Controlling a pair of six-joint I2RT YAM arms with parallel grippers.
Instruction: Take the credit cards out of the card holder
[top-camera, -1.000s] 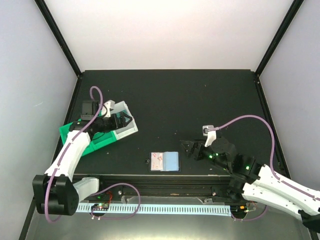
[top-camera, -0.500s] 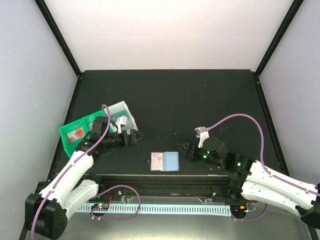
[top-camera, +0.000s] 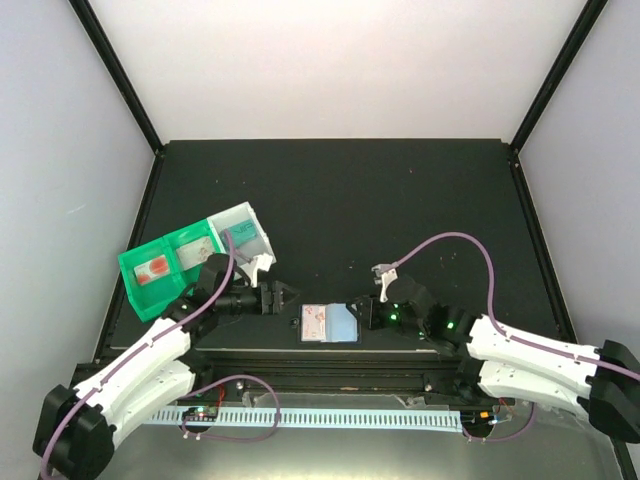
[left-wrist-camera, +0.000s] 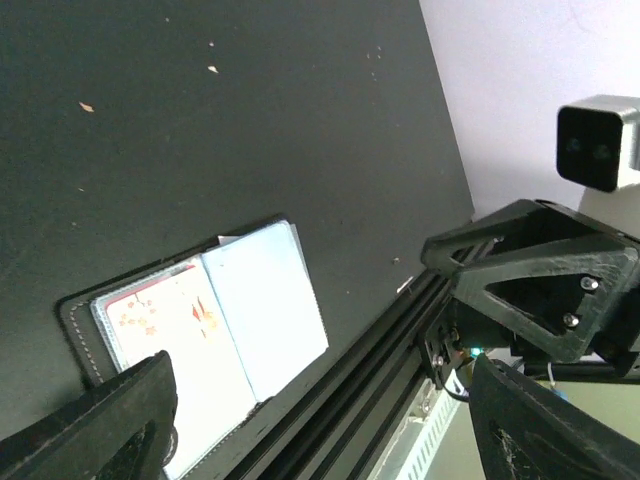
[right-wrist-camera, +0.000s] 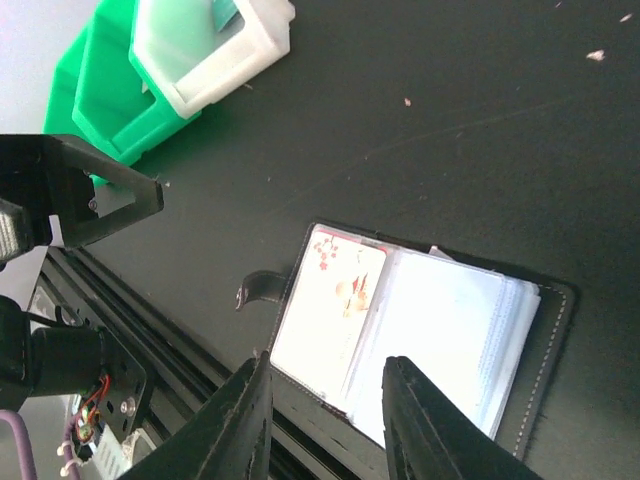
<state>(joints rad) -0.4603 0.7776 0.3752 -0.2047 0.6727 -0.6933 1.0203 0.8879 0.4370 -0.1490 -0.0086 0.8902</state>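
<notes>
While the card holder (top-camera: 329, 323) lies opened flat near the front edge of the black table (top-camera: 400, 200), both arms reach in low from either side of it. Its left panel shows a white card with a red print (right-wrist-camera: 335, 300) sitting in a clear pocket, and its right panel is pale blue, with dark stitched edging all round. A small dark tab (right-wrist-camera: 262, 290) lies just beside the holder's left edge.

The left gripper (top-camera: 283, 296) hovers just left of the holder with its jaws spread wide and nothing between them; from its wrist camera the holder (left-wrist-camera: 200, 330) lies in the gap between the two black fingers (left-wrist-camera: 110, 430).

The right gripper (top-camera: 362, 312) sits at the holder's right edge. Its jaws are drawn partway together, a gap showing between the two fingers (right-wrist-camera: 245, 420), and no card is pinched there. The fingertips overlap the holder's near edge in the wrist view, but whether they touch it I cannot tell.

The green-and-clear tray (top-camera: 195, 255) stands well apart, to the far left.
</notes>
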